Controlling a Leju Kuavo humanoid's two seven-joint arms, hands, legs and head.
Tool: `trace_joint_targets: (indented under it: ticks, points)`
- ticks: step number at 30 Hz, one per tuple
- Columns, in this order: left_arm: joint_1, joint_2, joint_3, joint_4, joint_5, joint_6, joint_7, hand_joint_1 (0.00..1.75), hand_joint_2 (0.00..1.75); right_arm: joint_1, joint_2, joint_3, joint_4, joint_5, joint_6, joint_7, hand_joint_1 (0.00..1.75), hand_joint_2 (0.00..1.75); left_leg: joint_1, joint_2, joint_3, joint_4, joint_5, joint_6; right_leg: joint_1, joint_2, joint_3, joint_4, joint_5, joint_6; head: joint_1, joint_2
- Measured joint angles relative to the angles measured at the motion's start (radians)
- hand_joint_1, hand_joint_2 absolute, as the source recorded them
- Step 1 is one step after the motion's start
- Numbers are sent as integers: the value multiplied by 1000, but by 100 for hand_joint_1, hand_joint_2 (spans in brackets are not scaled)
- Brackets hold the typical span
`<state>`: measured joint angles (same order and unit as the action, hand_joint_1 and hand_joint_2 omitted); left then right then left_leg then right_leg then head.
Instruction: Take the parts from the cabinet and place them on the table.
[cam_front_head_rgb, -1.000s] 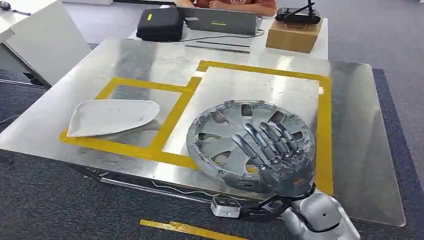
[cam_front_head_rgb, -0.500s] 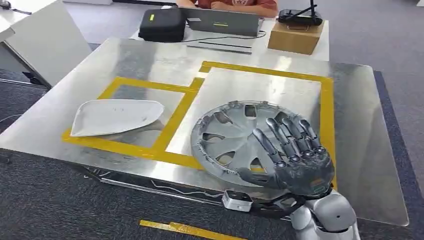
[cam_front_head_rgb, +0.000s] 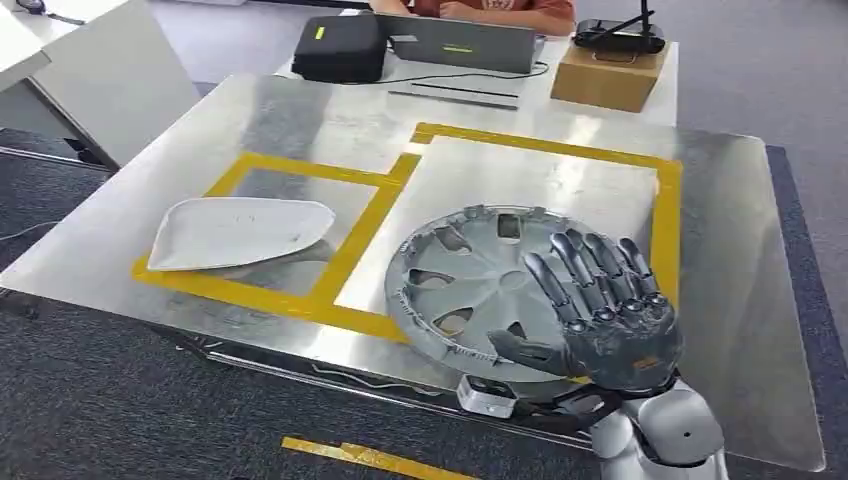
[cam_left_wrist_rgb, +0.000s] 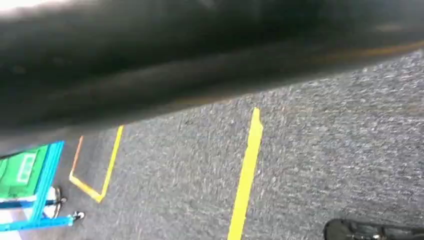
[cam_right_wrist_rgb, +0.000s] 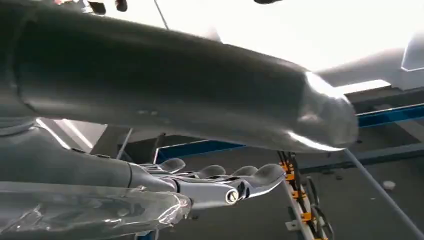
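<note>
Filling most of the head view, the large shiny metal-topped table (cam_front_head_rgb: 700, 210) carries two boxes marked in yellow tape (cam_front_head_rgb: 350, 235). Inside the bigger box, lower centre-right of the frame, lies the round grey plastic wheel cover (cam_front_head_rgb: 480, 275) — its near rim hangs just over the tape line at the table's front edge. The white curved triangular panel (cam_front_head_rgb: 235, 232) rests in the smaller box at centre-left. At lower right the right hand (cam_front_head_rgb: 600, 310) reaches over the wheel cover's near rim, fingers spread wide and straight on top, thumb stretched out to the left above the cover; the hand is open and free of the rim. The left hand's state cannot be judged — its wrist view looks at grey carpet with yellow lines.

By my reading, the placing step is in hand: the cover is down on the table. Next calls for drawing the hand away without dragging the cover off the edge.
</note>
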<state>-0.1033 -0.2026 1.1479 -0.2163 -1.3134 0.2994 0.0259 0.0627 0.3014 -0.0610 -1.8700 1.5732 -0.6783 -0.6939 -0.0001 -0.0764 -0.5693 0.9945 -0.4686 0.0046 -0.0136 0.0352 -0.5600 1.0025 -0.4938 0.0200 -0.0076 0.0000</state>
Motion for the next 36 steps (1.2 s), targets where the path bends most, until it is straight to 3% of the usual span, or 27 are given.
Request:
trace_joint_targets:
  ticks: [1, 2, 3, 5, 6, 7, 8, 10, 11, 12, 13, 16, 17, 18, 19, 21, 22, 23, 25, 26, 27, 30, 31, 32, 33, 34, 36]
  points:
    - [0, 2, 1, 0, 0, 1, 1, 0, 0, -2, 2, -2, 0, 0, 0, 0, 0, 0, 2, 1, 0, 5, -7, -5, -9, -13, 6, -10, 5, -7, 0, 0]
    - [0, 1, 2, 0, 2, 3, 1, 0, 0, -4, 2, -3, 2, 0, 0, 0, 0, 0, -2, 35, -11, 31, -28, -13, -8, -24, 11, -12, 3, -12, -5, 0]
    - [-1, 1, 2, 0, 2, 3, 1, 0, 0, -5, 2, -5, 4, 0, 0, 0, 0, 0, 1, 53, -43, 94, -65, -19, -7, -37, 13, -12, 1, -19, -12, 0]
    - [-1, 1, 2, 0, 7, 4, 2, 0, 0, -5, 2, -9, 10, 0, 0, 0, 0, 0, 6, 64, -123, 250, -130, -27, -6, -60, 14, -12, -3, -23, -10, 0]
    - [0, 1, 2, 0, 14, 4, 4, 0, 0, -6, 2, -10, 14, 0, 0, 0, 0, 0, 7, 64, -151, 301, -140, -30, -6, -71, 14, -12, -4, -23, -10, 0]
    - [2, 1, 2, 0, 18, 6, 5, 0, 0, -6, 2, -11, 19, 1, 0, 0, 0, 0, 9, 65, -156, 304, -124, -32, -6, -82, 16, -12, -7, -23, -11, 0]
    - [4, 2, 2, 0, 19, 8, 5, 0, 0, -6, 2, -11, 23, 1, 0, 0, 0, 0, 11, 68, -138, 264, -87, -33, -6, -92, 19, -12, -10, -21, -11, 0]
    - [4, 2, 2, 0, 24, 12, 5, 0, 0, -12, 2, -10, 28, 1, 0, 2, 0, 0, 11, 93, -55, 98, 7, -30, -6, -113, 31, -12, -17, -15, -11, 0]
    - [3, 1, 2, 0, 26, 15, 5, 0, 0, -15, 2, -9, 31, 1, 0, 7, 0, 0, 7, 148, -19, 25, 20, -28, -3, -121, 38, -12, -22, -9, -10, 0]
    - [-1, -2, 2, 0, 27, 17, 5, 0, 0, -17, 2, -8, 33, 1, 0, 13, 0, 0, -8, 171, -14, 9, 8, -22, 6, -130, 37, -8, -27, -2, -15, 0]
    - [-5, -3, 2, 0, 27, 19, 6, 0, 0, -21, 2, -7, 38, 1, 0, 18, 0, 0, -5, 160, -20, 14, 7, -10, 9, -139, 38, -9, -28, 2, -9, 0]
    - [-1, -5, 2, 0, 27, 22, 10, 0, 0, -31, 2, 5, 48, 1, 0, 24, 0, 0, -5, 123, -21, 11, 7, 11, 6, -173, 51, -15, -37, 18, -8, 0]
    - [0, -5, 3, 0, 27, 23, 10, 0, 0, -33, 2, 8, 51, 2, 0, 24, 0, 0, 0, 112, -17, 8, 9, 16, 2, -118, 42, 1, -53, 24, -3, 0]
    - [-1, -5, 3, 0, 27, 26, 10, 0, 0, -34, 2, 8, 53, 1, 0, 25, 0, 0, 1, 100, -17, 8, 10, 24, -1, -72, 20, 52, -85, 23, 0, 0]
    - [-5, -6, 3, 0, 27, 25, 10, 0, 0, -33, 1, 7, 55, 1, 0, 25, 0, 0, 1, 87, -18, 8, 10, 29, -2, -52, -19, 131, -122, 23, 4, 0]
    - [-6, -8, 3, 0, 27, 25, 10, 0, 0, -33, 1, 6, 62, 1, 0, 26, 0, 0, -3, 58, -18, 8, 8, 32, 1, -41, -106, 291, -179, 23, 6, 0]
    - [-4, -8, 3, 0, 27, 25, 10, 0, 0, -33, 1, 6, 66, 1, 0, 26, 0, 0, -5, 42, -16, 9, 8, 32, 2, -39, -132, 321, -172, 20, 6, 0]
    - [-3, -7, 3, 0, 27, 25, 10, 0, 0, -34, 1, 6, 68, 1, 0, 27, 0, 0, -8, 26, -13, 9, 8, 32, 3, -38, -128, 294, -137, 14, 6, 0]
    - [-3, -8, 3, 0, 27, 25, 10, 0, 0, -35, 1, 7, 72, 1, 0, 29, 0, 0, -12, -6, -7, 9, 7, 33, 5, -20, -65, 132, -32, -1, 6, 0]
    - [-4, -9, 3, 0, 27, 25, 10, 0, 0, -36, 1, 8, 73, 1, 0, 30, 0, 0, -12, -19, -6, 9, 6, 32, 5, 17, -30, 47, 10, -11, 6, 0]
    - [-5, -13, 3, 1, 27, 26, 11, 0, 0, -38, 1, 8, 75, 1, 0, 32, 0, 0, -17, -28, -10, 10, 5, 28, 2, 53, -16, 23, -3, -21, 0, 0]
    - [-1, -15, 3, 2, 29, 32, 13, 0, 0, -49, 0, 19, 86, 1, 0, 70, 0, 0, -1, -57, -23, 10, 11, 9, 10, 33, -5, 7, -1, -18, 3, 0]
    - [1, -15, 3, 2, 32, 36, 14, 0, 0, -57, -1, 30, 91, 1, 0, 93, 0, 0, -5, -68, -24, 10, 11, 2, 5, 24, 0, -3, 2, -22, 1, 0]
    - [1, -12, 4, 2, 36, 40, 15, 0, 0, -67, -4, 42, 98, 1, 0, 119, 0, 0, -6, -39, -22, 19, 2, 0, -2, 7, 8, -13, 8, -25, 2, 0]
    - [-1, -15, 4, 2, 37, 46, 15, 0, 0, -77, -11, 59, 109, 1, 0, 146, 0, 0, -10, 12, -37, 50, -22, -7, -2, -4, 13, -17, 7, -28, -8, 0]
    - [-5, -16, 5, 2, 38, 48, 15, 0, 0, -87, -21, 73, 117, 1, 0, 181, 0, 0, -6, 42, -73, 119, -60, -15, -2, -20, 15, -17, 5, -31, -15, 0]
    - [-9, -16, 8, 2, 45, 55, 15, 0, 0, -100, -48, 107, 141, 2, 0, 245, 0, 0, 2, 63, -156, 275, -122, -25, -2, -52, 17, -17, 1, -32, -13, 0]
